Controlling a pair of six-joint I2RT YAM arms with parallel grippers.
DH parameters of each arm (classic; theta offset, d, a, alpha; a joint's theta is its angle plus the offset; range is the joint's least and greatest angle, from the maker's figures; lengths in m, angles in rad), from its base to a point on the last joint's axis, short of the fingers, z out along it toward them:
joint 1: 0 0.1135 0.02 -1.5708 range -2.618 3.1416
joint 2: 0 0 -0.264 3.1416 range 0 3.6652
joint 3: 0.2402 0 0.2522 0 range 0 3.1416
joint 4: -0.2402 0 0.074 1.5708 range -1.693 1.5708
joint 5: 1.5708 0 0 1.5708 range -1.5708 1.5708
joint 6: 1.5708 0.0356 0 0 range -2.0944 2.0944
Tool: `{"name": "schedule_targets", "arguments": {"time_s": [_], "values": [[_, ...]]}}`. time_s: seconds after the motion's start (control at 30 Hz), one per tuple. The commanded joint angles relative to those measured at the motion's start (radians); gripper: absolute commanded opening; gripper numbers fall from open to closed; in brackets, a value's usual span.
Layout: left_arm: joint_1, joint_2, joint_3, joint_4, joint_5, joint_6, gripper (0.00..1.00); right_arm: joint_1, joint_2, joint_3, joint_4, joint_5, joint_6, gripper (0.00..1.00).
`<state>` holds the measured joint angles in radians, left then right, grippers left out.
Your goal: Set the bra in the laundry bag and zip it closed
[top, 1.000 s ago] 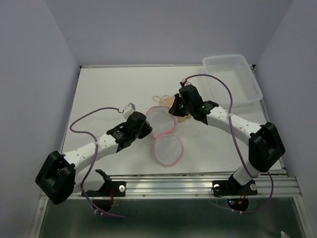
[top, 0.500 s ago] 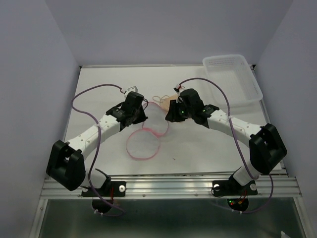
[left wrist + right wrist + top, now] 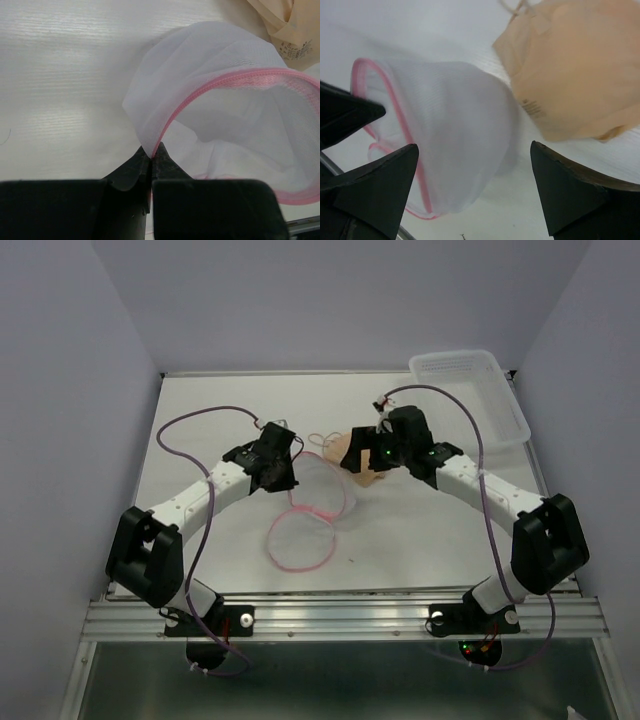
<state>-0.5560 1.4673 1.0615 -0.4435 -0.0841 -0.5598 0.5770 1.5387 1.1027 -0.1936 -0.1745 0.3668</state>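
Observation:
The laundry bag is a white mesh pouch with a pink zipper rim. It lies mid-table, and its open flap loop hangs toward the near edge. My left gripper is shut on the pink rim at the bag's left side, and the bag mouth gapes open in front of it. The tan bra lies on the table just behind and to the right of the bag. My right gripper hovers open above the bag's right edge, beside the bra, and holds nothing.
A clear plastic basket stands at the back right corner of the table. Purple cables loop over both arms. The metal rail runs along the near edge.
My right gripper has gone from shut to wide open and drawn back a little to the right. My left gripper swung toward the back with the bag rim in it, and the flap loop shifted left.

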Motion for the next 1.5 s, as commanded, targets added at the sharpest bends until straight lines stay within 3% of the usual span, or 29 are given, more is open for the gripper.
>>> {"name": "schedule_targets", "arguments": {"time_s": [0.0, 0.17, 0.3, 0.57, 1.23, 1.4, 1.47], "values": [[0.022, -0.035, 0.009, -0.011, 0.018, 0.037, 0.04, -0.13, -0.061, 0.042, 0.037, -0.062, 0.038, 1.0], [0.042, -0.03, 0.008, -0.003, 0.023, 0.02, 0.04, -0.317, 0.004, 0.065, -0.006, -0.176, 0.173, 1.0], [0.053, -0.027, 0.014, -0.007, 0.035, 0.02, 0.04, -0.365, 0.069, 0.037, -0.007, -0.223, 0.232, 1.0], [0.067, -0.004, 0.031, -0.015, 0.055, 0.031, 0.04, -0.365, 0.178, 0.049, -0.004, -0.171, 0.242, 1.0], [0.068, 0.001, 0.028, -0.006, 0.08, 0.005, 0.0, -0.321, 0.408, 0.094, 0.129, -0.263, 0.296, 0.93], [0.068, -0.007, 0.02, -0.001, 0.08, -0.003, 0.0, -0.31, 0.436, 0.108, 0.148, -0.22, 0.323, 0.86], [0.067, -0.015, 0.012, 0.002, 0.113, -0.009, 0.0, -0.301, 0.426, 0.092, 0.157, -0.186, 0.343, 0.79]]}}
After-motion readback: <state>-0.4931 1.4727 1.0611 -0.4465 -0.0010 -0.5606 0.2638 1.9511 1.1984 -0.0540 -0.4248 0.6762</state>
